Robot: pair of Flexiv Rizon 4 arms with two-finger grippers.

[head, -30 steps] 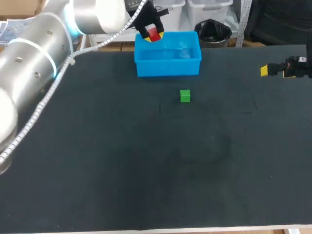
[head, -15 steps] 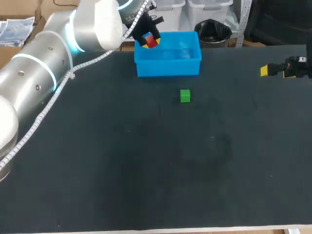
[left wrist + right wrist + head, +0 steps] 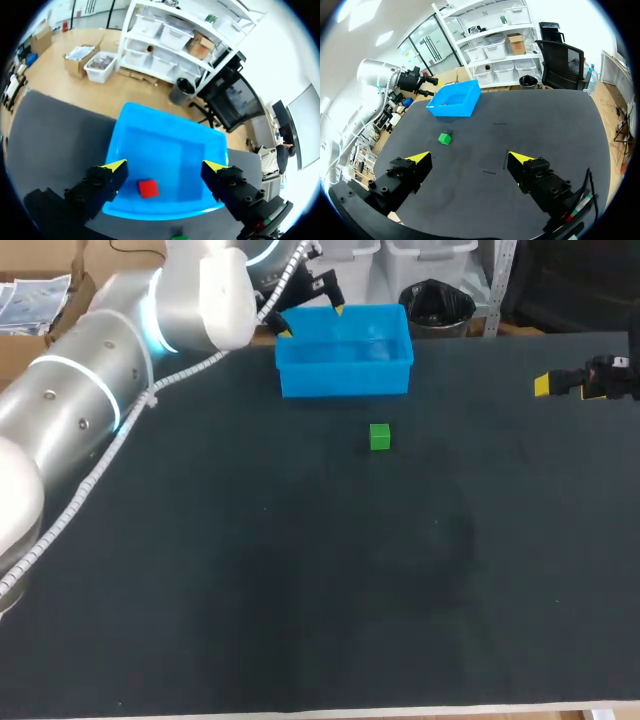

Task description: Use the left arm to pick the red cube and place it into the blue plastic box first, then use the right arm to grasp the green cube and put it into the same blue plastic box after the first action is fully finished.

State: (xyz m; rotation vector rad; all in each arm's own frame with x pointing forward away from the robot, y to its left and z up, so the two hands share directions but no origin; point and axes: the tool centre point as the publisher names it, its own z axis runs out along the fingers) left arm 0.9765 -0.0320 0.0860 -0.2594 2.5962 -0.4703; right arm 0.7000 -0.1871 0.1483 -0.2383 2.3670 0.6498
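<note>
While your left gripper (image 3: 312,320) hangs over the blue plastic box (image 3: 345,375), its two yellow-tipped fingers are spread wide and hold nothing. You can see the red cube (image 3: 148,188) lying on the floor of the box, down below the gap between the fingers and not touching them. It is near the box wall that faces the green cube (image 3: 379,436). The box sits at the far edge of the dark desk (image 3: 300,570). The green cube sits alone on the desk, near the front of the box. Your right gripper (image 3: 470,158) is well away at the desk's right side. Its fingers are spread with nothing between them, and the green cube lies far ahead of it.
</note>
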